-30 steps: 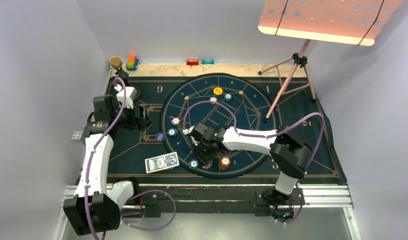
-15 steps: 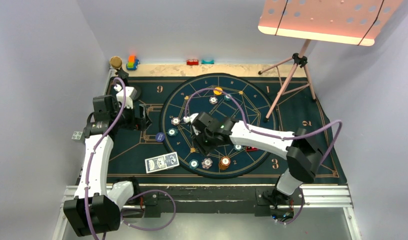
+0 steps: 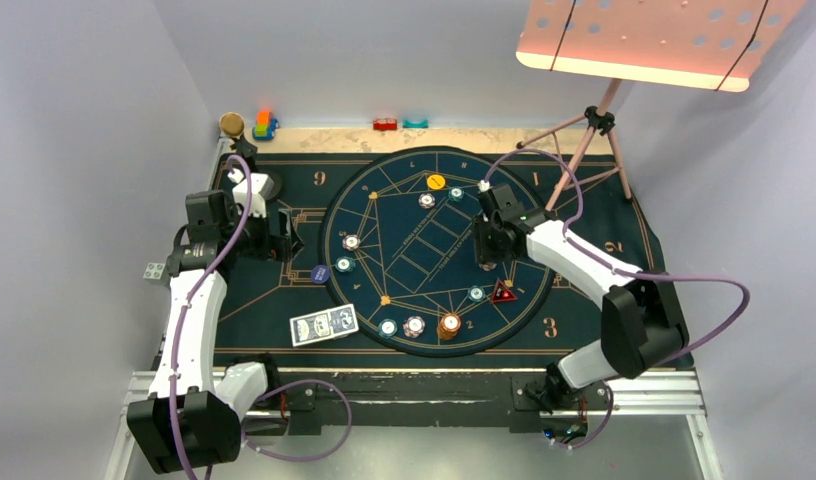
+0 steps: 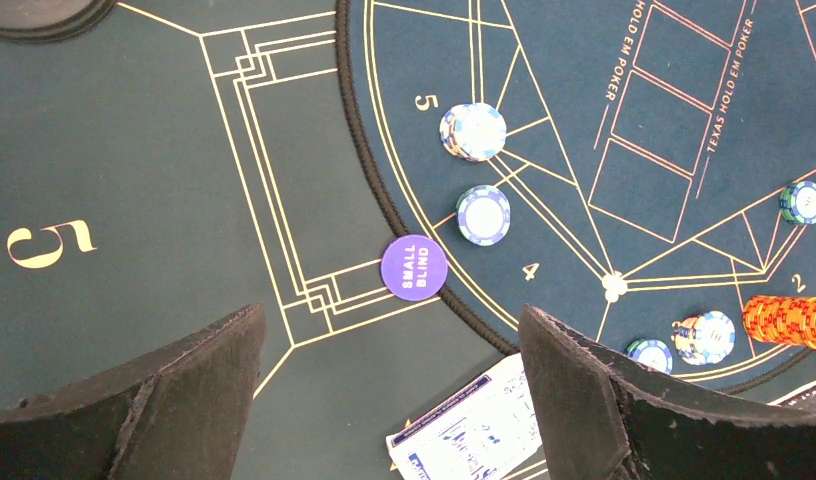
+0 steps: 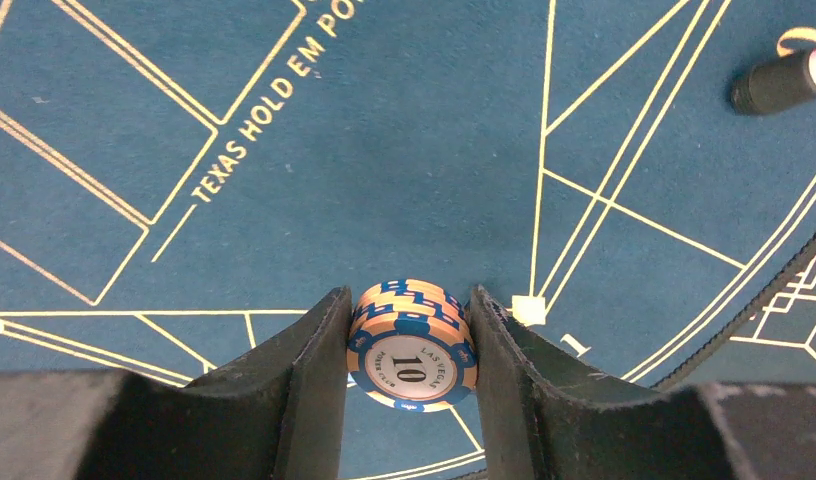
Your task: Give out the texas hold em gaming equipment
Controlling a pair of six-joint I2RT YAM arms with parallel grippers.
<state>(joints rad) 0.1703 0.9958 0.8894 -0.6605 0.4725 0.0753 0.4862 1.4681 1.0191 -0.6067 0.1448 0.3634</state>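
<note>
Right gripper (image 3: pixel 487 250) has swung from six to three o'clock near the circle's edge (image 3: pixel 326 240), clenched on a chip stack (image 5: pixel 412 345) over bare felt (image 5: pixel 404 150); left gripper (image 4: pixel 389 315) gapes

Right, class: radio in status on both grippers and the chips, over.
Left gripper open, empty, near small blind button. Right gripper shut on ten-value chip stack. No obstruction seen.
</note>
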